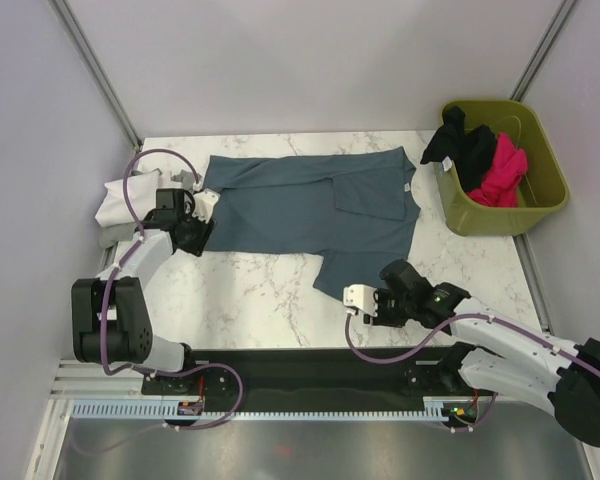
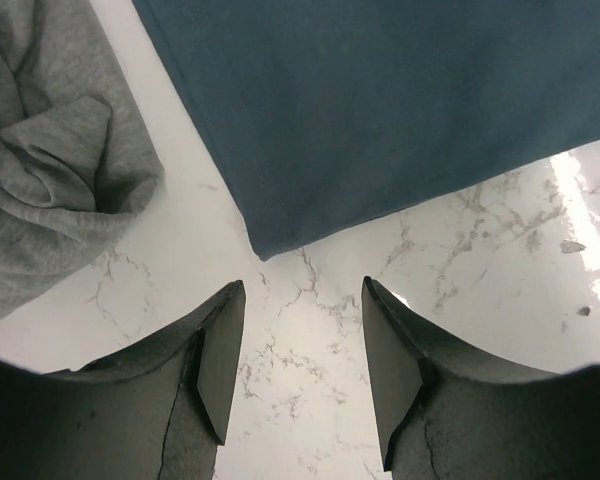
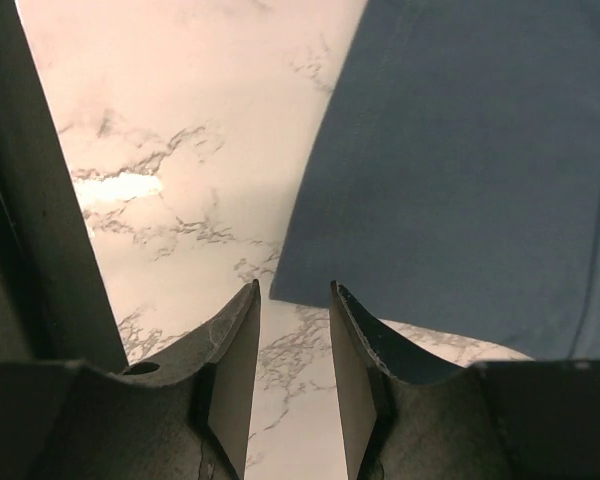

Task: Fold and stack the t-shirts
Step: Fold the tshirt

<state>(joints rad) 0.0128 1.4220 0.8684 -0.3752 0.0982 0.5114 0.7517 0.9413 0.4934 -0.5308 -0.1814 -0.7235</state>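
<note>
Bare counter (image 1: 260, 300) runs across the lower middle of the top view, between the two arms and below the blue-grey t-shirt (image 1: 300, 205), which blankets the upper middle. At the left edge a crumpled pale cloth (image 1: 120, 200) crowds the left tool (image 1: 205, 207), leaving only a narrow marble strip beside the shirt's corner. The olive bin (image 1: 500, 220) blocks the upper right.
</note>
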